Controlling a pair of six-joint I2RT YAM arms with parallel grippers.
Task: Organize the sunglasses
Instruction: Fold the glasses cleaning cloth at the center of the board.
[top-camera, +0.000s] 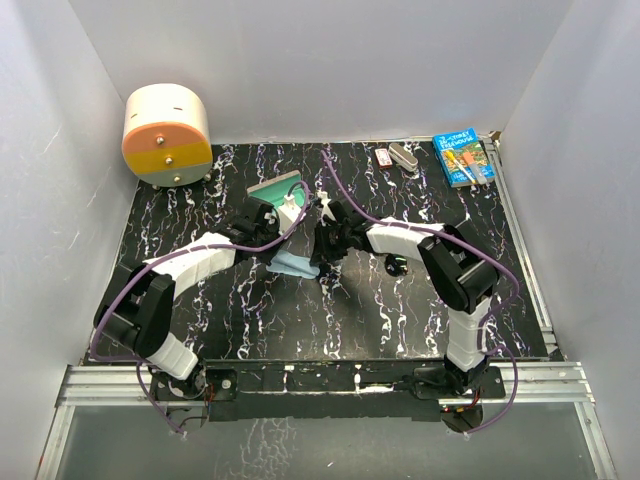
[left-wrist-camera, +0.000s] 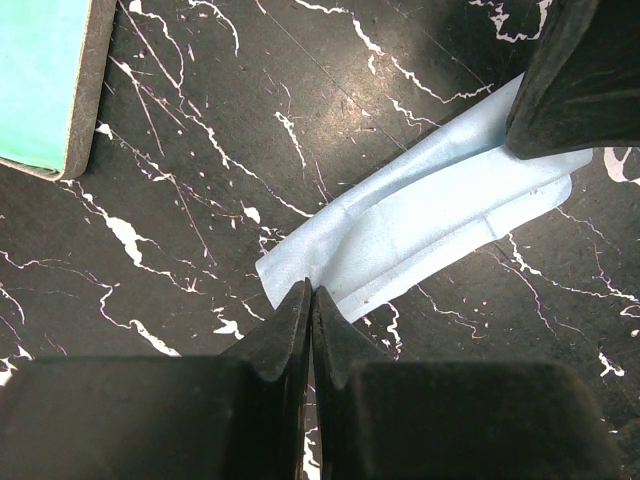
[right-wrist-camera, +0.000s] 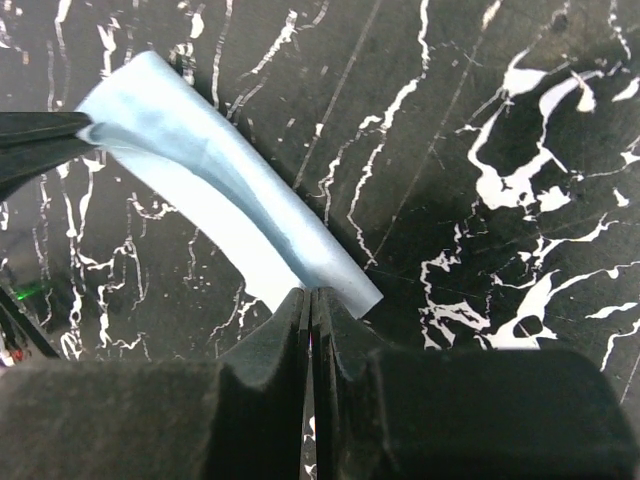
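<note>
The step in hand looks like folding or straightening the cloth (left-wrist-camera: 420, 225), with both claws working it. To do it well, I judge the two ends should move together at one height, so the strip stays flat and neither pinch tears loose; the fold should land square, edge on edge, clear of the case (top-camera: 281, 188) behind it.

The left arm reaches forward and inward from its base, elbow out to the left, wrist tipped down over the middle of the table (top-camera: 200, 320); the left gripper (left-wrist-camera: 310, 300) has its fingers pressed together with no gap, pinching the near corner of the cloth. The cloth lies as a narrow light-blue strip between the two claws, partly doubled over lengthwise and arched a little in the right wrist view. The right arm comes in from the other side, forearm running leftward, wrist bent down; the right gripper (right-wrist-camera: 312, 300) is likewise closed tight on the opposite end.

The sunglasses I cannot pick out for certain; a dark shape under the right forearm in the top view may be them, but it is too small to tell.
</note>
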